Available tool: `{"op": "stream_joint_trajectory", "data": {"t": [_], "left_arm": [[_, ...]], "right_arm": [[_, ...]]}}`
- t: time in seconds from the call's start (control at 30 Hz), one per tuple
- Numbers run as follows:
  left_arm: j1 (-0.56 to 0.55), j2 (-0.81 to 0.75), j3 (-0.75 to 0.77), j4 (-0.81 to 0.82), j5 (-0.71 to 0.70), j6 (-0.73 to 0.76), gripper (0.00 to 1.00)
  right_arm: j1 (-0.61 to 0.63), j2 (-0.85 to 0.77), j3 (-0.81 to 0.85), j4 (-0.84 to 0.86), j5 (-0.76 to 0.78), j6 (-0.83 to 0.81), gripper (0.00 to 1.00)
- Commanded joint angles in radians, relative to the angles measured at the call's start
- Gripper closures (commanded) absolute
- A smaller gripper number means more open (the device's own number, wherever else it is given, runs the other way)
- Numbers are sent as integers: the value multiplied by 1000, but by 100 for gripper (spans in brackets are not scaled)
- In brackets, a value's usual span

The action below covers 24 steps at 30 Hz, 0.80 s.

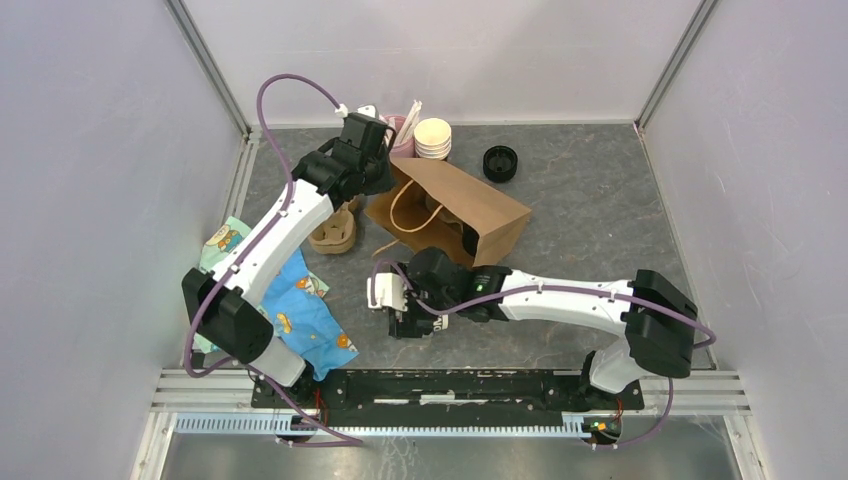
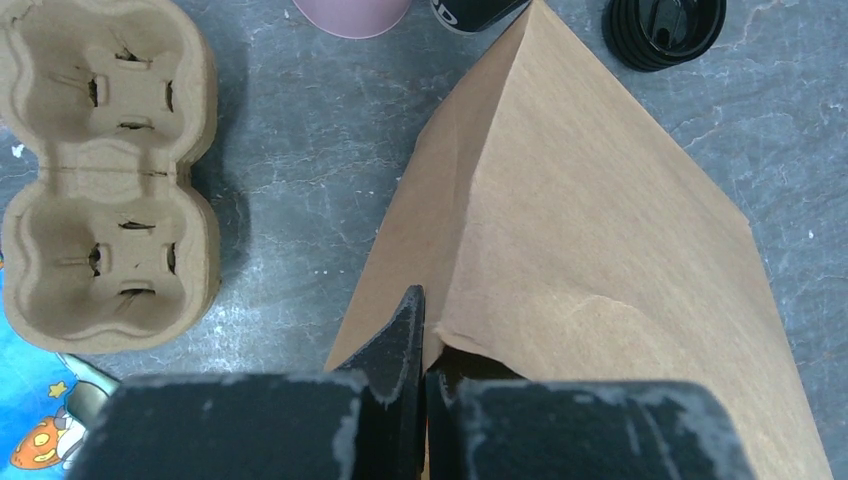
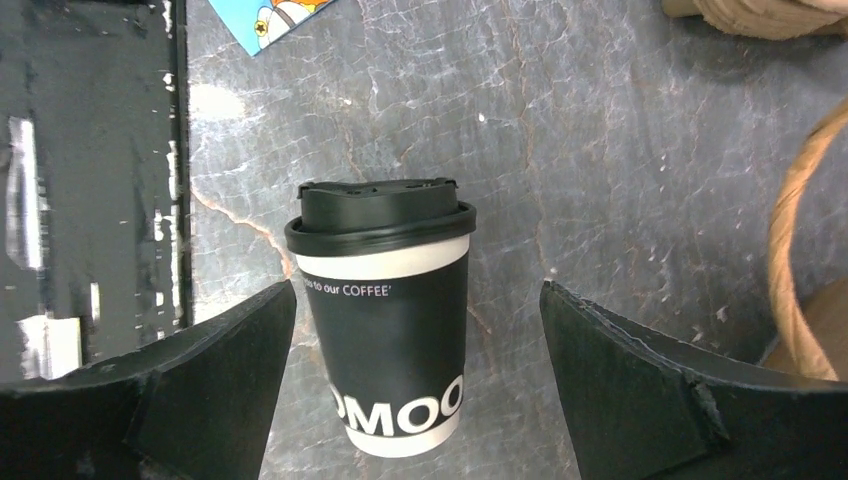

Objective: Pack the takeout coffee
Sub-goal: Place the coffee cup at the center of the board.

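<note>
The takeout coffee (image 3: 385, 320), a black paper cup with a black lid and white lettering, appears to lie on its side on the grey table. It sits between the spread fingers of my right gripper (image 3: 415, 380), closer to the left finger (image 3: 200, 380), with a clear gap to the right one. In the top view the right gripper (image 1: 405, 312) hides the cup. The brown paper bag (image 1: 470, 212) lies behind it. My left gripper (image 2: 424, 345) is shut on the bag's edge (image 2: 600, 250), at the bag's far left corner in the top view (image 1: 388, 168).
A cardboard cup carrier (image 1: 335, 232) (image 2: 100, 170) lies left of the bag. A stack of lidless cups (image 1: 433, 138), a pink cup (image 2: 350, 12) and a stack of black lids (image 1: 500, 163) (image 2: 665, 30) stand at the back. A blue cloth (image 1: 300, 310) lies front left. The bag's handle (image 3: 790, 250) is behind the cup.
</note>
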Motion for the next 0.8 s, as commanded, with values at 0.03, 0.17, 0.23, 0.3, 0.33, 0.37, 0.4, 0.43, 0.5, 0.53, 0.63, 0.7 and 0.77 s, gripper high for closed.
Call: {"op": "stream_joint_trajectory", "data": {"t": [0.03, 0.17, 0.23, 0.3, 0.33, 0.37, 0.4, 0.43, 0.5, 0.53, 0.63, 0.7, 0.77], "left_arm": [[27, -37, 53, -49, 3, 0, 98], [31, -8, 110, -95, -2, -58, 98], [30, -3, 113, -98, -3, -71, 98], [30, 1, 115, -101, -12, -81, 98], [30, 2, 117, -105, -15, -84, 98], [30, 4, 120, -108, -18, -84, 98], [30, 5, 122, -108, -19, -84, 98], [30, 7, 125, -108, -21, -84, 98], [31, 14, 128, -101, -15, -80, 98], [29, 18, 133, -99, -14, -80, 98], [31, 32, 160, -107, -25, -106, 98], [32, 28, 158, -101, -30, -145, 98], [33, 20, 140, -96, -24, -184, 98]], "right_arm": [[9, 22, 182, -133, 24, 207, 2], [38, 60, 283, -263, 75, 366, 2], [50, 75, 332, -327, 118, 419, 2], [52, 98, 392, -395, 155, 525, 2], [58, 110, 420, -425, 161, 559, 2], [69, 126, 441, -456, 174, 595, 2], [86, 133, 446, -467, 182, 622, 2], [102, 138, 441, -464, 195, 639, 2], [128, 137, 424, -446, 222, 665, 2], [138, 135, 421, -437, 225, 680, 2], [163, 127, 434, -443, 231, 753, 2], [186, 111, 442, -463, 276, 810, 2], [216, 91, 441, -474, 334, 867, 2]]}}
